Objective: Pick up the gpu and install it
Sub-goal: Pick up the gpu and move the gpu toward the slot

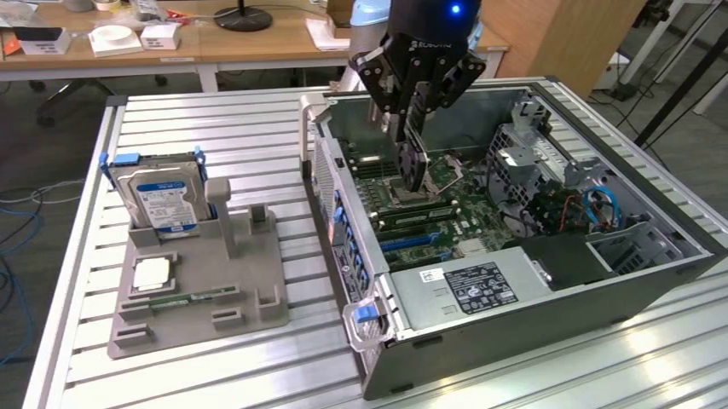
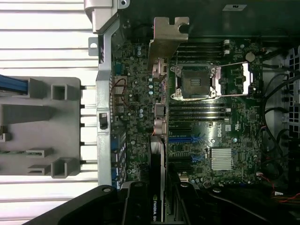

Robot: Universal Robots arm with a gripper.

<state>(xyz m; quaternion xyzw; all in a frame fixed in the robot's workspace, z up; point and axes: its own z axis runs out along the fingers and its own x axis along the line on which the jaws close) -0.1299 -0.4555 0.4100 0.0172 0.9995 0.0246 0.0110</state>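
One gpu (image 1: 410,166) hangs at 6 o'clock from the gripper (image 1: 407,128), jaws partly closed on it, long axis 12-to-6, just above the motherboard (image 1: 455,228).

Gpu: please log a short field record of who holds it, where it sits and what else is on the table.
tool: shut on the gpu, gripping it from above
gpu: on edge, hanging over the motherboard near the empty CPU socket; appears not yet seated in a slot
computer case: lying on its side, open on top
hard drive: upright in the grey holder, on the exterior view's left of the case
memory stick: standing on its long edge in the grey holder
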